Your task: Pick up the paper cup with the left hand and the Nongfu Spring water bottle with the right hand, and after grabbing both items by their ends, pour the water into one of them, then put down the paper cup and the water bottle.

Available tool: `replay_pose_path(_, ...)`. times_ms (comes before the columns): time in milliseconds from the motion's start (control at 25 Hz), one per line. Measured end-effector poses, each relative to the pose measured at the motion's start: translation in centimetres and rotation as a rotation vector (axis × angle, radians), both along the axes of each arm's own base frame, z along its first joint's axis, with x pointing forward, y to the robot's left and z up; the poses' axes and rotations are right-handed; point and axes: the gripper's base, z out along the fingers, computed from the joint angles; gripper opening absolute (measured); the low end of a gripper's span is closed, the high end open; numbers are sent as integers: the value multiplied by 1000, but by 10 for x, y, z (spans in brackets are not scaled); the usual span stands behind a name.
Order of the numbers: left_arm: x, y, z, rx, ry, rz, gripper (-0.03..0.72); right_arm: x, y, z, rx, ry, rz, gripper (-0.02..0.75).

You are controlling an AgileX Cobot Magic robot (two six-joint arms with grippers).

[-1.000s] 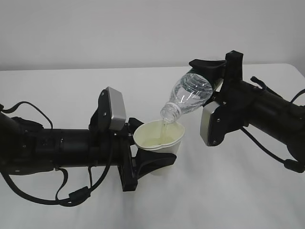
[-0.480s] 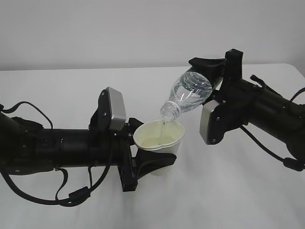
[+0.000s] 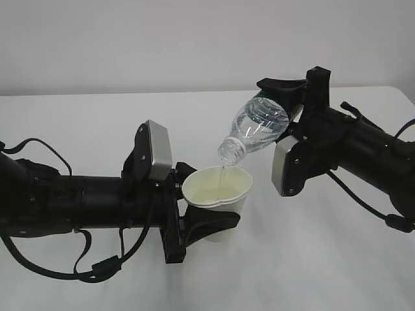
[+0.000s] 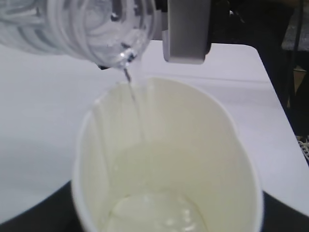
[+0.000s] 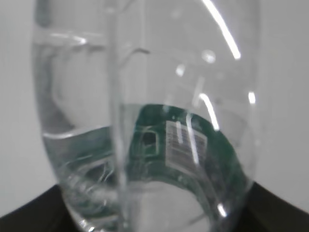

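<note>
Since a sec ago the paper cup and left gripper dropped a touch toward lower centre; bottle side barely shifted. Left claw pinches the cup by its wall, centre frame. Right gripper pinches the Nongfu Spring water bottle by its base end, upper right of centre, neck tilted down just over the rim. Thin stream of water falls in; cup about half full. Step: pouring, mid-way. Next, I'd judge: tip bottle back upright w/o dripping, then set both on the table.

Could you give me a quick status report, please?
Left hand gripping paper cup. Right hand tilting water bottle, thin stream entering cup. Nothing obstructing.
</note>
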Motion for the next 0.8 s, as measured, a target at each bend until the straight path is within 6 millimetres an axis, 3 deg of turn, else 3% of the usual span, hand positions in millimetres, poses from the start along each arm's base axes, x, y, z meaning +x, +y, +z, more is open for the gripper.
replay_pose_path(800,0,0,0,1,1,-3,430,0,0,0,0,-1,0,467)
